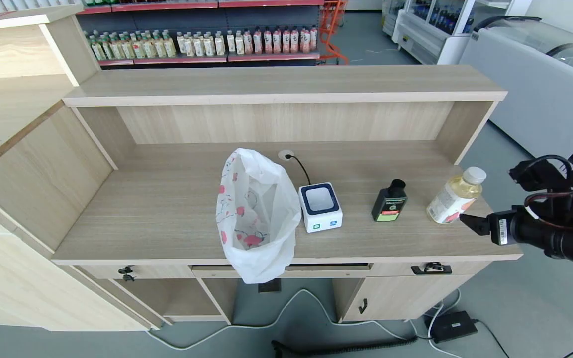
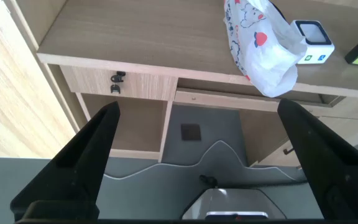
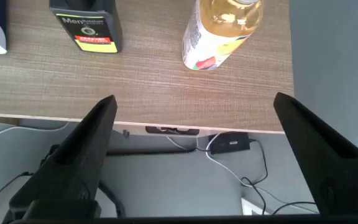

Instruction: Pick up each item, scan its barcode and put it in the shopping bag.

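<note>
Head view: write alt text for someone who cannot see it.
A wooden checkout counter holds, from the robot's left to right, an open white shopping bag, a small white scanner, a dark bottle and a clear bottle of yellow liquid. The right pincer hangs close beside the clear bottle.

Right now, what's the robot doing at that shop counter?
It holds nothing yet. Its right gripper is open, just off the wooden counter's front edge, facing a clear bottle of yellow liquid. Next along stand a dark bottle, the barcode scanner and the open shopping bag, with no item visible inside. The left gripper is open too, low in front of the counter.
</note>
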`<state>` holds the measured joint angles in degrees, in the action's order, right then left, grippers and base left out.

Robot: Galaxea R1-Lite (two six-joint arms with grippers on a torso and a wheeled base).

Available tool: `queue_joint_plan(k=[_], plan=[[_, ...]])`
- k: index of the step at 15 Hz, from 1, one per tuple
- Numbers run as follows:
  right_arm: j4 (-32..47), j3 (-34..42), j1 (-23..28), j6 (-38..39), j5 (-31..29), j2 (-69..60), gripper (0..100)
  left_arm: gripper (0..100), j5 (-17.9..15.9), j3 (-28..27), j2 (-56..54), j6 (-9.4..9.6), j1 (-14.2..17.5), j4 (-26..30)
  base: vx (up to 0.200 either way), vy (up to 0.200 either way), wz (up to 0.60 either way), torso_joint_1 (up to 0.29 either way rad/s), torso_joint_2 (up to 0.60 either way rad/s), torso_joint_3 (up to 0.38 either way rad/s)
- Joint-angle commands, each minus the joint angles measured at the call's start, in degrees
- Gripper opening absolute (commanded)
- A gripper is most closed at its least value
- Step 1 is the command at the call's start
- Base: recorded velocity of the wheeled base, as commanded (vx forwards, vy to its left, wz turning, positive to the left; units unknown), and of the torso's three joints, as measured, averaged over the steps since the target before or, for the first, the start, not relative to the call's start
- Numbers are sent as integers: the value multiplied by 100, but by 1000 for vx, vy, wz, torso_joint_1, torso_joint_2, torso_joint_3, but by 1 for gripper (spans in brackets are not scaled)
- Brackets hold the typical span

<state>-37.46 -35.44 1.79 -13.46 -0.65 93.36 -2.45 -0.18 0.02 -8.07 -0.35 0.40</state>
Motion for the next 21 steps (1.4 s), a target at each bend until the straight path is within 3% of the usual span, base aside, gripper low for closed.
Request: queue_joint_plan(k=[1,6,13,21], plan=[[-402,-253,-30,-236,-6,1132,100,100,-1,1,-2,-2,0,4,0,0,0,0,0,0],[-745,-684,-522,-289,3,1739,100,100,-1,1,-2,7,0,4,0,0,0,0,0,0],[-736,-1730,-680,-676,-173,2407,100,100,-1,1,-2,-2,0,-5,0,0,0,0,0,0],[-789,-2125,-917,-816,-243,2872,100,100,-1,1,-2,-2,0,4,0,0,0,0,0,0]])
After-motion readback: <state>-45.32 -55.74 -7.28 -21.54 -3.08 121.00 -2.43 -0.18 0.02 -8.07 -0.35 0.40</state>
